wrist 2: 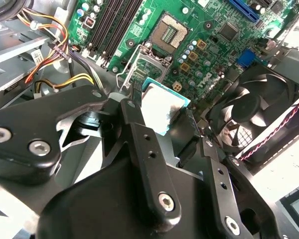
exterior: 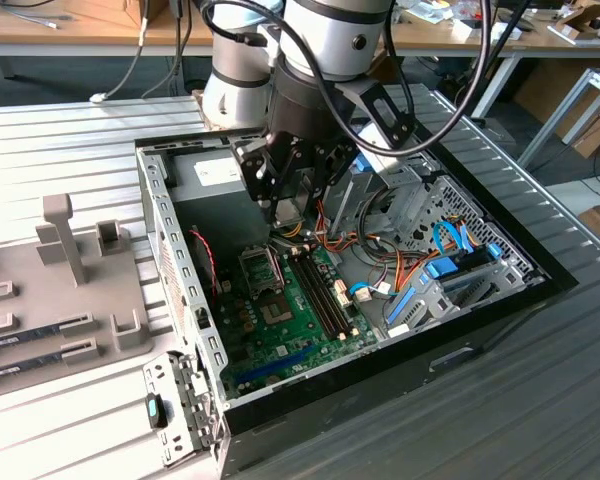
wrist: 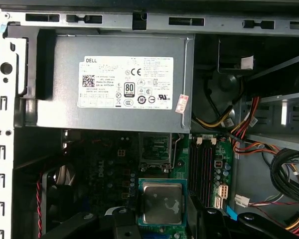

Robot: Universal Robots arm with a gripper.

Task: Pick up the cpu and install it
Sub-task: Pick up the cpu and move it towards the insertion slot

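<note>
Arm (exterior: 330, 35) low, fingers (wrist 2: 142, 144) seemingly around cpu (wrist 2: 162, 107)

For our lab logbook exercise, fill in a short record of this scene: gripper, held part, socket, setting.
gripper: shut on the cpu, clamping two opposite edges
cpu: silvery top facing up, held above the motherboard, not seated
socket: open and empty, contacts exposed
setting: open computer case lying on a ribbed metal table
</note>
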